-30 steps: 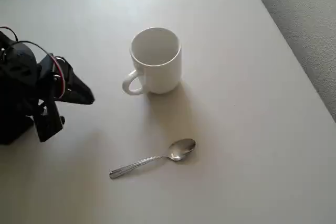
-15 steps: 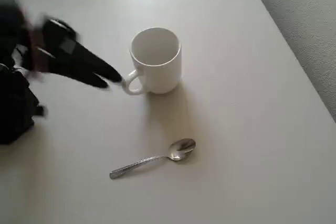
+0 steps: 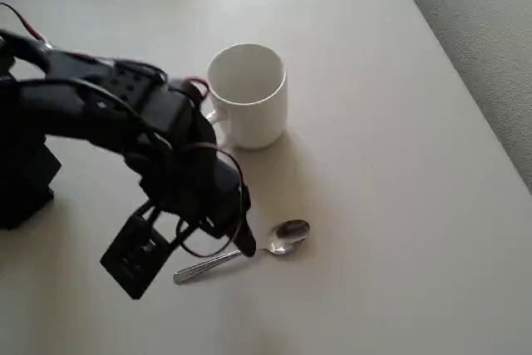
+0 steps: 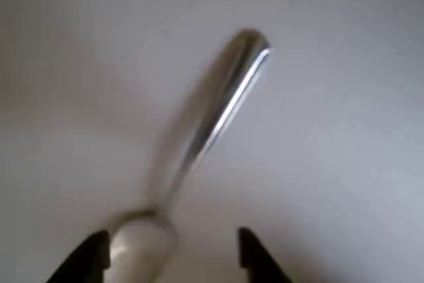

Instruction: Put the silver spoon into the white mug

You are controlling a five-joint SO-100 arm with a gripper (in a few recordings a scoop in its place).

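The silver spoon lies flat on the table, bowl to the right and handle running down-left in the overhead view. The white mug stands upright behind it, white inside showing, with my arm covering most of its handle. My black gripper hangs over the spoon's neck, hiding the middle of the handle. In the wrist view the spoon is blurred, its bowl low between my two fingertips, which stand apart; the gripper is open and holds nothing.
The pale table has open surface to the right of the spoon and mug. Its right edge runs diagonally at the upper right, with grey floor beyond. My arm's black base sits at the left edge.
My arm has swung from the left side, past the mug's handle, down and right to hover over the spoon. Spoon and mug have not moved.
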